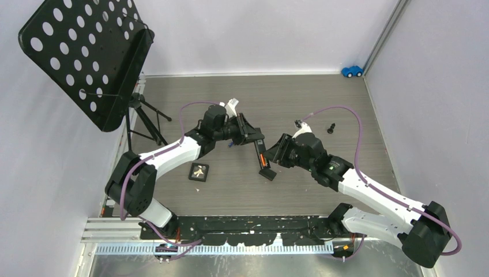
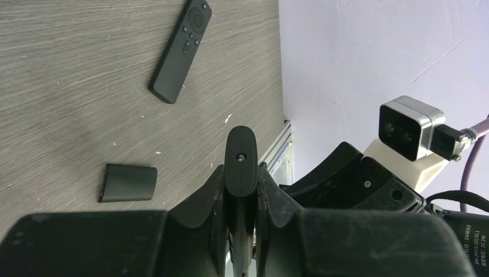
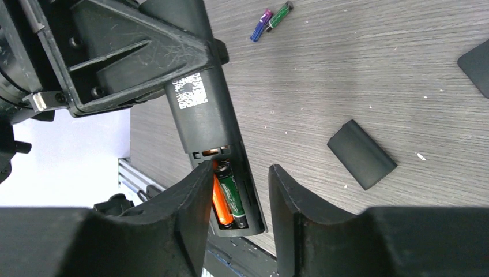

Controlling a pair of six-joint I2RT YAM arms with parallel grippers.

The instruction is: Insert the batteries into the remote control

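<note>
Right fingers are standing apart, straddling the open end of the remote control, where I'm seeing two batteries, orange and green, lying in its bay. Left fingers are clamping the remote's other end above the counter. Loose batteries and a cover plate are lying beyond.

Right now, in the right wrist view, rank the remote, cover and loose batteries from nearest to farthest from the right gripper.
1. remote: straddled by the right gripper, lower left.
2. cover: flat on the table, off to the right.
3. loose batteries: at the top edge, farthest.
</note>
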